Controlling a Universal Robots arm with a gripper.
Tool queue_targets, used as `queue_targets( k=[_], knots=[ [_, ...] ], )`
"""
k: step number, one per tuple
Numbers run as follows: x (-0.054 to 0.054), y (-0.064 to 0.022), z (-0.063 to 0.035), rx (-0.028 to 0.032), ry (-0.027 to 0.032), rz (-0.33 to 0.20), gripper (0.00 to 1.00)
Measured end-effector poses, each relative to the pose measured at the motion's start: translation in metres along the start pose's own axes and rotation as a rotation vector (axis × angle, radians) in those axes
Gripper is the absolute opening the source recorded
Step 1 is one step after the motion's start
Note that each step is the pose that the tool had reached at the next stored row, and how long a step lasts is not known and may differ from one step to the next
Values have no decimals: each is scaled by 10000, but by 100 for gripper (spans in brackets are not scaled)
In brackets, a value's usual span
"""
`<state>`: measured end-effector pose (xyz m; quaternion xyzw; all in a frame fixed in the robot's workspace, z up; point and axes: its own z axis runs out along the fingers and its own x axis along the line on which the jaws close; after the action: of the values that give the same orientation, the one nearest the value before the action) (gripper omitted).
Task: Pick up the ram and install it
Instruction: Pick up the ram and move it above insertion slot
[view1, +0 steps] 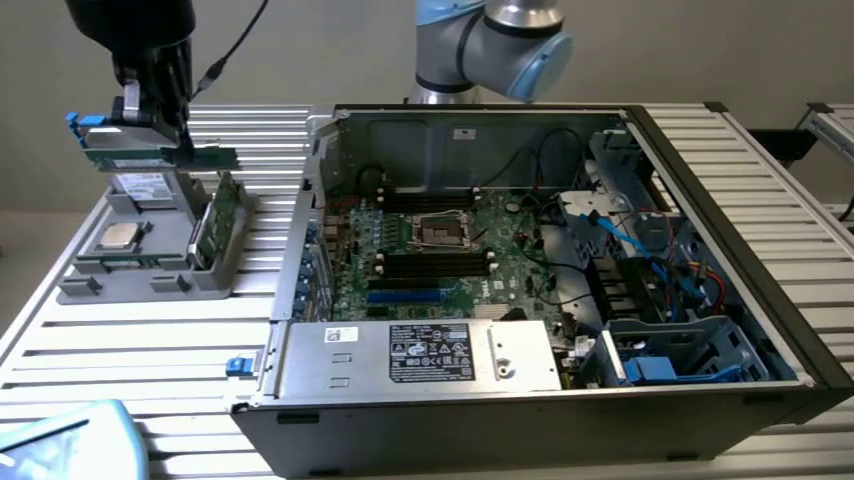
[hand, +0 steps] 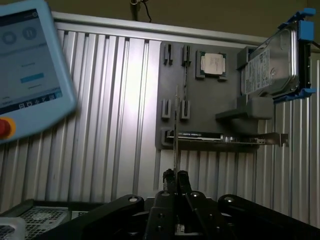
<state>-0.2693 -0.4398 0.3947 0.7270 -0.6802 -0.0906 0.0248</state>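
Observation:
My gripper (view1: 180, 148) hangs over the grey parts holder (view1: 147, 265) at the exterior view's left. It is shut on the ram (view1: 147, 158), a long narrow green strip held level just above the holder. In the wrist view the ram (hand: 176, 125) is edge-on, a thin line running out from between the black fingertips of the gripper (hand: 175, 176). The open computer case (view1: 747, 250) lies to the exterior view's right. Black memory slots (view1: 430, 266) sit on its green motherboard beside the processor socket (view1: 438, 230).
The holder also carries a silver processor chip (hand: 214, 64), a hard drive with blue rails (hand: 270, 60) and a wider green card with a metal bracket (hand: 200, 136). A teach pendant (hand: 30, 70) lies on the slatted table near the case's front corner. Cables and a drive cage (view1: 667, 350) crowd the case's right side.

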Motion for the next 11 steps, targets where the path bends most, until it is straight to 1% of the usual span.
queue_targets(
  k=[11],
  knots=[
    [144,-442,-148,-14,-48,-6,13]
  ],
)
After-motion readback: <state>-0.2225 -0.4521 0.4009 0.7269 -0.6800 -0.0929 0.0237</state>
